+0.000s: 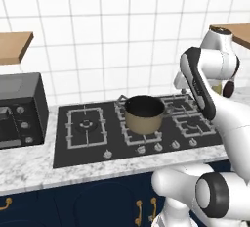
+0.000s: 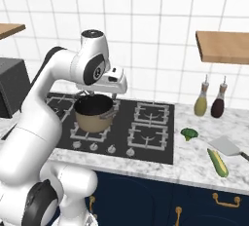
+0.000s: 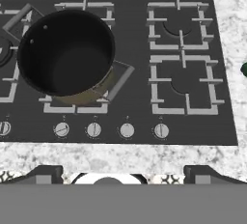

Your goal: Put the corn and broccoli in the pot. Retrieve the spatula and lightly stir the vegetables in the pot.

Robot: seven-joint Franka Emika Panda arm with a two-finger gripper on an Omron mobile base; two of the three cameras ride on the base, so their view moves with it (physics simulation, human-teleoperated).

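The tan pot (image 1: 144, 115) stands on the stove's middle burner, and its dark inside (image 3: 67, 54) holds nothing. My gripper (image 2: 97, 95) hangs open just above and in front of the pot, its two fingertips (image 3: 44, 174) spread wide with nothing between them. On the marble counter right of the stove lie the broccoli (image 2: 189, 133), the green corn (image 2: 217, 162) and the pale grey spatula (image 2: 226, 146). The broccoli also peeks in as a dark green edge (image 3: 244, 69) at the right of the hand view.
The black stove (image 2: 151, 122) has several burners and a row of knobs (image 3: 126, 130) along its front. Two bottles (image 2: 200, 102) stand at the wall behind the vegetables. A dark microwave (image 1: 19, 113) sits left of the stove. Wooden shelves (image 2: 223, 46) hang on both sides.
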